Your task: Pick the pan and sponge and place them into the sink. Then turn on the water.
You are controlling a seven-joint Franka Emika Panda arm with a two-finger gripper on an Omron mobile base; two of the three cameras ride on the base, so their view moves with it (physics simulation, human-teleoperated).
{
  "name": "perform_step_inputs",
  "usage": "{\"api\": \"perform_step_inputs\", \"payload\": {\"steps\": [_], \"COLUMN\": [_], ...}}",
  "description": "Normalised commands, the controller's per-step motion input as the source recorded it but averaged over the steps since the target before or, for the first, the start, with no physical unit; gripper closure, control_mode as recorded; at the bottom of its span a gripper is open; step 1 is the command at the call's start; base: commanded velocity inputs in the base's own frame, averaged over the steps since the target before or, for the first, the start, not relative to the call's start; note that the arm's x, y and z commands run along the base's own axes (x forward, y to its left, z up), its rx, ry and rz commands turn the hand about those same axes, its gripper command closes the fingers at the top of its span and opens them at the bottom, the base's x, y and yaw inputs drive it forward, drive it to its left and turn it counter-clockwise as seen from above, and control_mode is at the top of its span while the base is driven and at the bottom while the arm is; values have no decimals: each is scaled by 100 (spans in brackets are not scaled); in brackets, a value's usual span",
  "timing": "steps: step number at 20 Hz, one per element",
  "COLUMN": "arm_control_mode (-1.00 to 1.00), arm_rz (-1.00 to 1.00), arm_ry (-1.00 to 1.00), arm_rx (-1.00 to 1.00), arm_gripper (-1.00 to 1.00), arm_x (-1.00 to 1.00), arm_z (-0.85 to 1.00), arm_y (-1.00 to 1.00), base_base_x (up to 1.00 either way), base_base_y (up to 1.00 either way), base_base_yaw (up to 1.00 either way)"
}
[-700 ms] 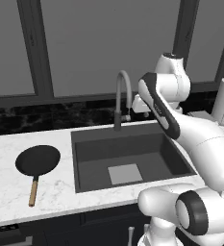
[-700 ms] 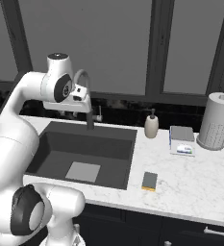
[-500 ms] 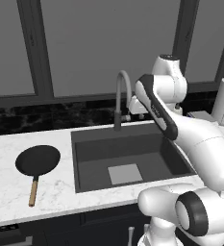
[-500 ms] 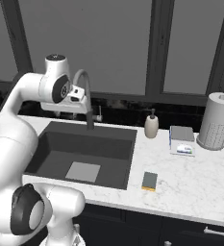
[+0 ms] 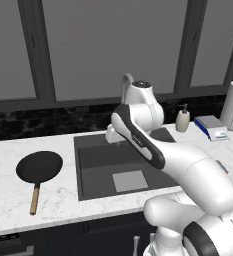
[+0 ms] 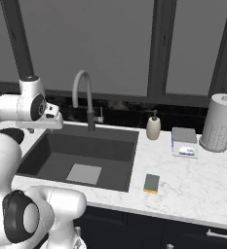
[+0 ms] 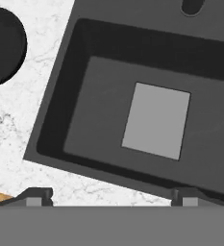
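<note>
The gripper (image 7: 111,194), jaws spread wide and empty, is held high above the sink (image 7: 51,125), presumably so the pan (image 5: 39,166) on the counter left of it can be reached first, while the sponge (image 6: 151,183) is left at the right.

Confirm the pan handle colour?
Light wood on a black pan; handle shows best in the left base view.

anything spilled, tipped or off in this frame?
Nothing stands out. The pan lies flat on the counter left of the sink, the sponge flat to its right. The basin holds nothing, and no water runs from the faucet. The gripper hangs open above the sink.
</note>
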Motion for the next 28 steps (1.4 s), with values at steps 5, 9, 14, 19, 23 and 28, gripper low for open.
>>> {"api": "perform_step_inputs", "payload": {"steps": [5, 9, 14, 19, 23, 28], "arm_control_mode": [-100, -100, -100, -100, -100, -100], "arm_rz": [10, 0, 2, 0, 0, -1], "arm_ry": [26, 16, 3, 0, 0, -1], "arm_rx": [-4, -5, 0, 0, 0, 0], "arm_gripper": [-100, -100, -100, -100, -100, -100], "arm_x": [3, 8, 1, 24, 33, 34], "arm_z": [-16, -14, -3, -23, -38, -35], "arm_y": [100, 84, 7, 36, 67, 57], "base_base_x": [0, 0, 0, 0, 0, 0], "base_base_y": [0, 0, 0, 0, 0, 0], "base_base_yaw": [0, 0, 0, 0, 0, 0]}}
